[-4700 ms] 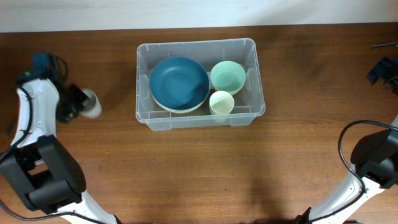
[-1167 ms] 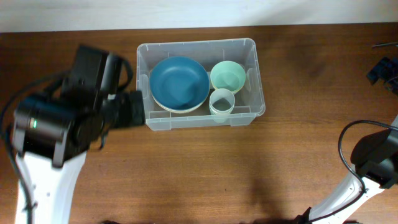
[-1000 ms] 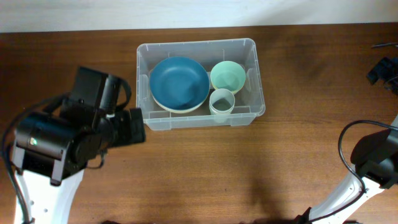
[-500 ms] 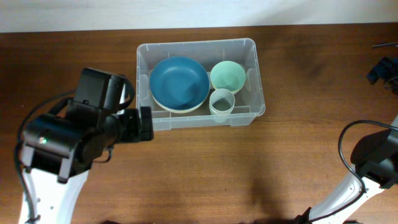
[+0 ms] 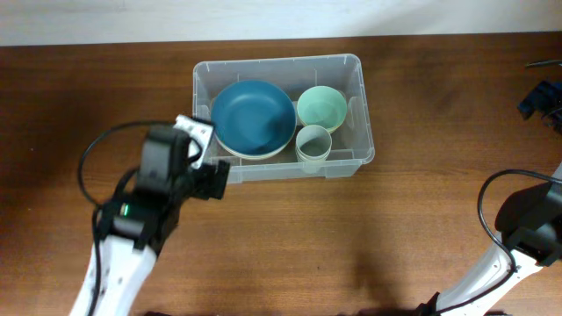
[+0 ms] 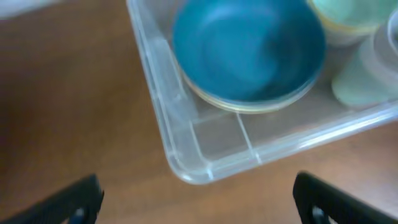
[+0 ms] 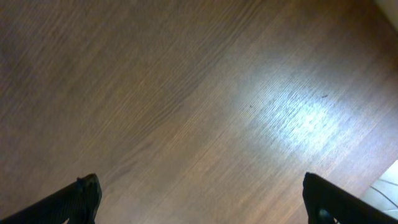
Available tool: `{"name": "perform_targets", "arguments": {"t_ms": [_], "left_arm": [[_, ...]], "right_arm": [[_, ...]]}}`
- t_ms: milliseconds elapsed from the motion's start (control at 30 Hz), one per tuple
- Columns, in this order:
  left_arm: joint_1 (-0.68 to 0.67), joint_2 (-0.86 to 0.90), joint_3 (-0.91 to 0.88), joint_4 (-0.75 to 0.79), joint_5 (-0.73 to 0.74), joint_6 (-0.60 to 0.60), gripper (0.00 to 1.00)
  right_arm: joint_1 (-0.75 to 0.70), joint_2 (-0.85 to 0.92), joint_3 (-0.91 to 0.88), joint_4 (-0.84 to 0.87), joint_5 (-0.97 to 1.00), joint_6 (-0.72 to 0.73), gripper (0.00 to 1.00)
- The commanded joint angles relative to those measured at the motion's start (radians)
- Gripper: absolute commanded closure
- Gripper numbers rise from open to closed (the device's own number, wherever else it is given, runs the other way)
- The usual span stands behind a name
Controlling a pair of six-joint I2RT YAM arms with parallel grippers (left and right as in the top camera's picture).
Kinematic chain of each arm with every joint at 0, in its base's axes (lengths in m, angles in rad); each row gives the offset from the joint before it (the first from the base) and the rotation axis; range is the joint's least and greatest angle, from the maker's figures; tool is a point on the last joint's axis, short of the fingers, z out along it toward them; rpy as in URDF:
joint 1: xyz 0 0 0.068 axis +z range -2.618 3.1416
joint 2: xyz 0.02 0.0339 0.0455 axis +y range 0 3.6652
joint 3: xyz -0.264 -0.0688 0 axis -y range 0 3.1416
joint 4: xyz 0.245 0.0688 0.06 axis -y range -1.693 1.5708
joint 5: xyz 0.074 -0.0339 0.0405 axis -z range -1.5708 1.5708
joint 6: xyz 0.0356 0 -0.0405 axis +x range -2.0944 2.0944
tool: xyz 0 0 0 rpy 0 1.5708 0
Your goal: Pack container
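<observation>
The clear container (image 5: 277, 61) stands at the table's back centre. Inside it are a blue bowl (image 5: 255, 117) stacked on a pale one, a mint bowl (image 5: 321, 107) and a pale cup (image 5: 313, 144) with a greyish cup nested in it. My left gripper (image 5: 209, 163) hovers at the container's front left corner, open and empty. In the left wrist view the container's corner (image 6: 186, 169) and the blue bowl (image 6: 249, 50) lie ahead of my wide-apart left gripper (image 6: 199, 208). My right gripper (image 7: 202, 205) is open over bare wood, and that arm's forearm and wrist show at the right edge overhead.
Black hardware (image 5: 540, 96) sits at the table's far right edge. A white wall strip runs along the back. Brown wooden tabletop (image 5: 395, 228) surrounds the container on all sides.
My left arm has swung right and up, ending at the container's front left corner. Since the earliest frame, the greyish cup it held at the far left now sits in the pale cup.
</observation>
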State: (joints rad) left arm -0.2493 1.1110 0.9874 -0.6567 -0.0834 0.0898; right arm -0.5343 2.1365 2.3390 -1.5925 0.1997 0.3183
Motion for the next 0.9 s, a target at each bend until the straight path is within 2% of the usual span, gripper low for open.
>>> {"name": "perform_targets", "arguments": {"t_ms": [0,167,333,567,867], "left_arm": [[0.057,-0.161,-0.177,0.157,0.090,0.085,0.00],[0.166,-0.394,-0.483,0.503,0.262,0.230,0.00],[0.249,-0.607,-0.745,0.748,0.344,0.244,0.00],[0.262,-0.840,-0.932,0.854,0.357,0.241,0.00],[0.270,-1.022,-0.950,0.822,0.349,0.241,0.00]], "right_arm": [[0.003,-0.004,-0.001,0.001,0.015,0.012,0.01],[0.003,-0.004,-0.001,0.001,0.015,0.012,0.01],[0.003,-0.004,-0.001,0.001,0.015,0.012,0.01],[0.003,-0.004,-0.001,0.001,0.015,0.012,0.01],[0.003,-0.004,-0.001,0.001,0.015,0.012,0.01]]}}
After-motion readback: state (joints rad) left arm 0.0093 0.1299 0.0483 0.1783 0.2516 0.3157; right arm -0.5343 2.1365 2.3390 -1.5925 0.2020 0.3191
